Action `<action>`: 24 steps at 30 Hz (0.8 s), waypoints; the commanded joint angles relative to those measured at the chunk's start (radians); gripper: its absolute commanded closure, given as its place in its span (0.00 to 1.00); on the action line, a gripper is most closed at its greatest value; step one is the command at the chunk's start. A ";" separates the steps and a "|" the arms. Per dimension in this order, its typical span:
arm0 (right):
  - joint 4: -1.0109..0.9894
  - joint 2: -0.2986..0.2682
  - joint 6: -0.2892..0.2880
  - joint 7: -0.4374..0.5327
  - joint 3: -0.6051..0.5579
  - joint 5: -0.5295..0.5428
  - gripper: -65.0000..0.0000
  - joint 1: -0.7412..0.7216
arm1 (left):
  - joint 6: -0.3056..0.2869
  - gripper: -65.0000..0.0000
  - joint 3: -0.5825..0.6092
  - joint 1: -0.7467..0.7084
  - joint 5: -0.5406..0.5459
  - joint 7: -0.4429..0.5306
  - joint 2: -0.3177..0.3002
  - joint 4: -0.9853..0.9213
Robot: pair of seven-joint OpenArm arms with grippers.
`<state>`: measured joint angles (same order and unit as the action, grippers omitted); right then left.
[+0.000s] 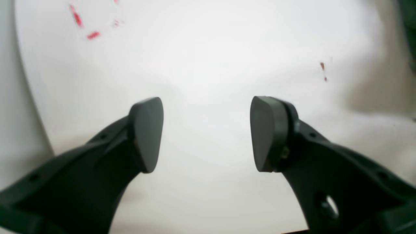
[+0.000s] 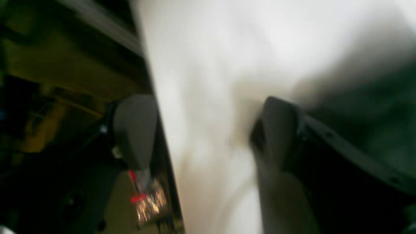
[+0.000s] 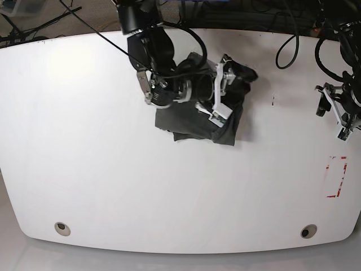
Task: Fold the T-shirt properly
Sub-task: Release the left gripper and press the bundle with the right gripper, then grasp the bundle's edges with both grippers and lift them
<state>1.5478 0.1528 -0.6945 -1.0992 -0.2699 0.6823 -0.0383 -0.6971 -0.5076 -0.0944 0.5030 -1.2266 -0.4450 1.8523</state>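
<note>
The T-shirt [image 3: 194, 121] lies as a crumpled dark grey heap on the white table [image 3: 113, 169], a little right of centre toward the far edge. My right gripper [image 3: 221, 90] hovers over the heap's right part, its white fingers spread wide. In the blurred right wrist view that gripper [image 2: 204, 130] stands open with only white table between the pads, and a dark blur that looks like the T-shirt [image 2: 373, 123] lies to its right. My left gripper [image 3: 334, 117] is far off at the table's right edge. The left gripper [image 1: 206, 130] is open over bare table.
A red tape rectangle [image 3: 337, 176] marks the table near its right edge, and red tape bits [image 1: 93, 35] show in the left wrist view. Two round grommets [image 3: 62, 228] [image 3: 307, 231] sit near the front edge. Cables [image 3: 290, 42] hang along the back.
</note>
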 commanded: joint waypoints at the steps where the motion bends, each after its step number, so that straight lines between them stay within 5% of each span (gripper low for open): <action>1: -0.017 0.004 -0.004 0.032 -0.007 0.026 0.28 -0.054 | -0.001 0.40 -0.004 0.012 0.012 0.018 -0.019 0.020; 6: 0.007 0.001 -0.004 0.037 0.051 0.044 0.29 -0.068 | -0.001 0.40 0.088 0.017 0.012 0.021 -0.024 0.022; 14: 0.062 -0.135 -0.004 0.032 0.197 0.169 0.29 -0.058 | -0.001 0.40 0.241 0.049 0.010 0.021 -0.024 0.050; 24: -0.109 -0.112 -0.004 0.040 0.145 0.169 0.29 -0.114 | -0.001 0.40 0.251 0.032 0.010 0.021 -0.025 0.056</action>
<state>1.4513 0.0208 -0.6880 -1.0843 -0.0952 0.8181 -0.1017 -0.6971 -0.2462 -0.0662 0.5060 -1.2182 -0.4507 1.8881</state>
